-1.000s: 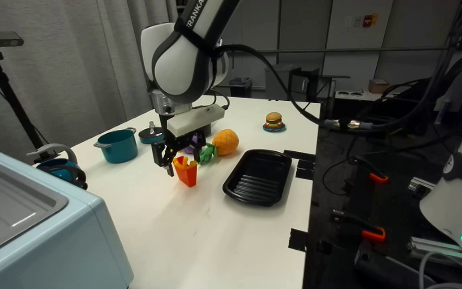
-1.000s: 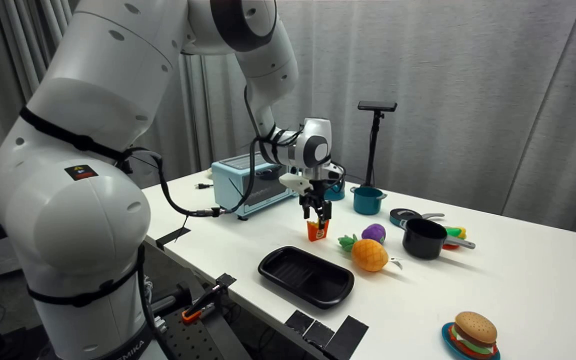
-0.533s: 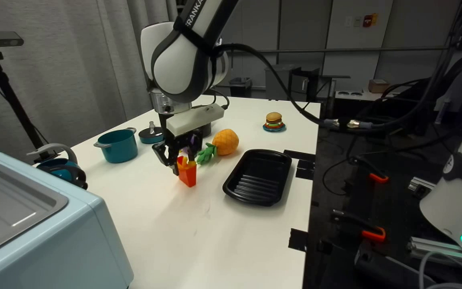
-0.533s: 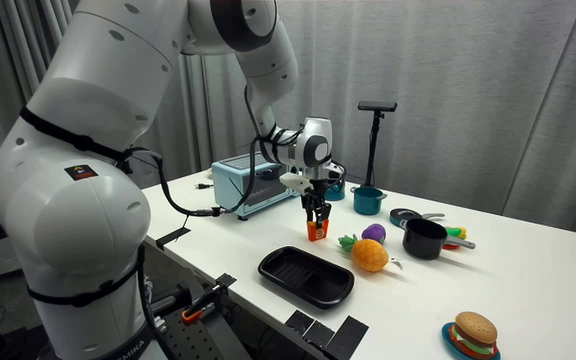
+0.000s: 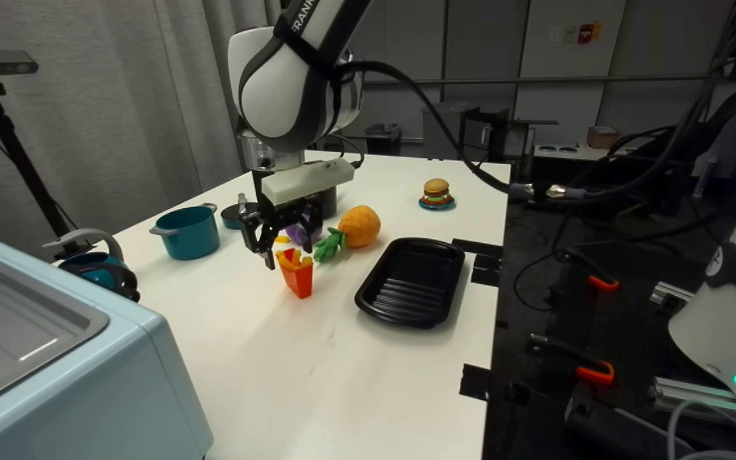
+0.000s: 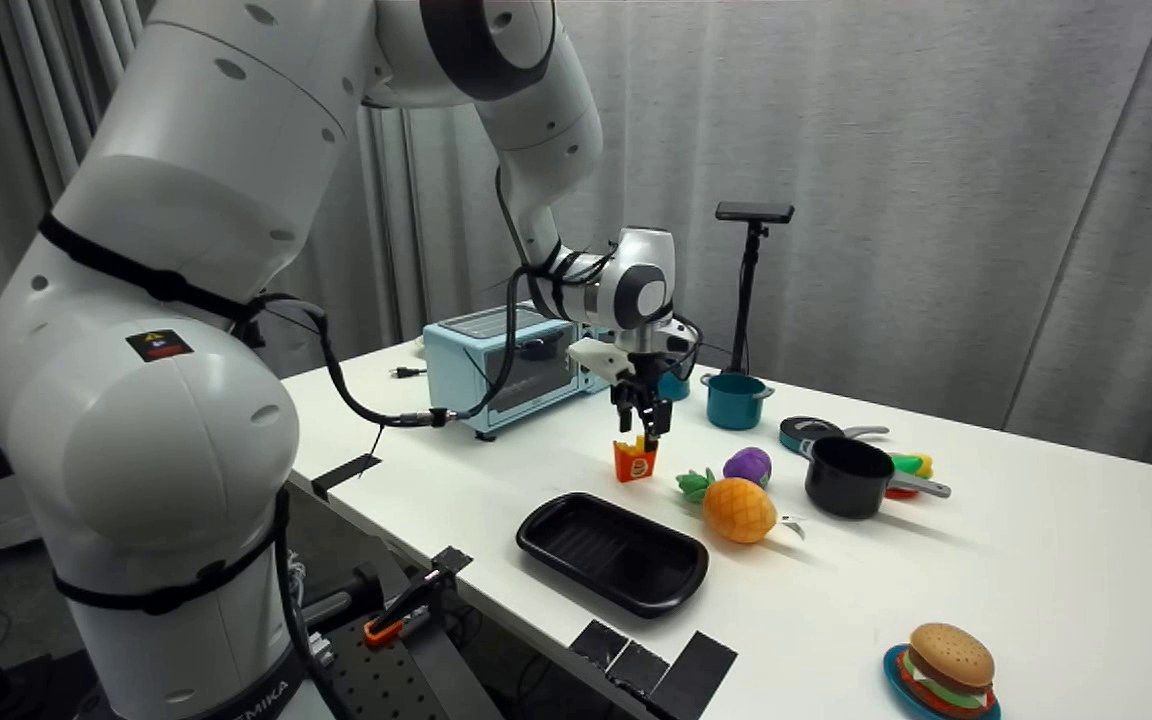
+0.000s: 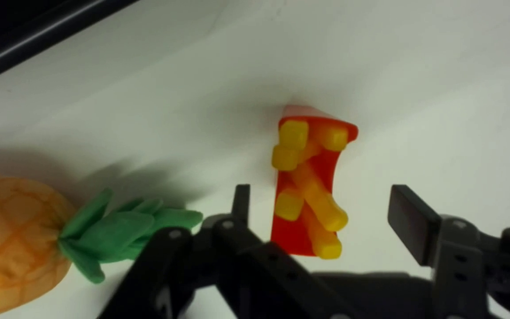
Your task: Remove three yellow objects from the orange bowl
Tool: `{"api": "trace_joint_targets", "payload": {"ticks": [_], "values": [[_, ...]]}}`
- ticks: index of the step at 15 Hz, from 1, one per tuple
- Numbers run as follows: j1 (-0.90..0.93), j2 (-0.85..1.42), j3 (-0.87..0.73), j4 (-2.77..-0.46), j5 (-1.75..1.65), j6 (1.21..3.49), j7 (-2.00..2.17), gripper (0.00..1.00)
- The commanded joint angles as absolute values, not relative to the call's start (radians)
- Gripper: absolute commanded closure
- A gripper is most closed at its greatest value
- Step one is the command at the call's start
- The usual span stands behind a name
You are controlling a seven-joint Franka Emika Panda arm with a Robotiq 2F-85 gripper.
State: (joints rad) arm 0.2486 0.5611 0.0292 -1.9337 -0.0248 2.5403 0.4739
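Note:
The orange bowl is a red-orange fries cup [image 5: 298, 281] upright on the white table; it also shows in an exterior view [image 6: 634, 463] and the wrist view [image 7: 292, 241]. Several yellow fry-like pieces [image 7: 326, 215] stand in it and stick out of its mouth. My gripper [image 5: 289, 250] is open over the cup; it also shows in the wrist view [image 7: 326, 212]. The near part of the cup lies between the fingers, closer to the left one. No contact shows. A small yellow piece [image 5: 283, 239] shows by the purple toy; I cannot tell what it rests on.
A plush pineapple [image 5: 360, 225] and purple toy [image 6: 748, 465] lie beside the cup. A black tray [image 5: 413, 281] sits near the table edge. Also there are a black pot [image 6: 846, 478], a teal pot [image 5: 189, 236], a blue oven [image 5: 87, 370] and a toy burger [image 6: 946, 665].
Half a second ago my gripper was lower at the cup with its fingers closer together. Now it is higher and the fingers are wider apart. The cup has stayed in place.

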Motion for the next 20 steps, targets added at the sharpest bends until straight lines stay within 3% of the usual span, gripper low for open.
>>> {"api": "trace_joint_targets", "payload": {"ticks": [1, 3, 11, 12, 20], "values": [[0.252, 0.549, 0.016, -1.932, -0.012, 2.55, 0.462, 0.36], [0.256, 0.551, 0.009, -1.93, -0.018, 2.552, 0.468, 0.37], [0.259, 0.549, 0.001, -1.926, -0.017, 2.544, 0.477, 0.98], [0.258, 0.548, 0.002, -1.925, -0.017, 2.544, 0.475, 0.93], [0.264, 0.515, 0.006, -1.944, -0.013, 2.527, 0.478, 0.93]]}}
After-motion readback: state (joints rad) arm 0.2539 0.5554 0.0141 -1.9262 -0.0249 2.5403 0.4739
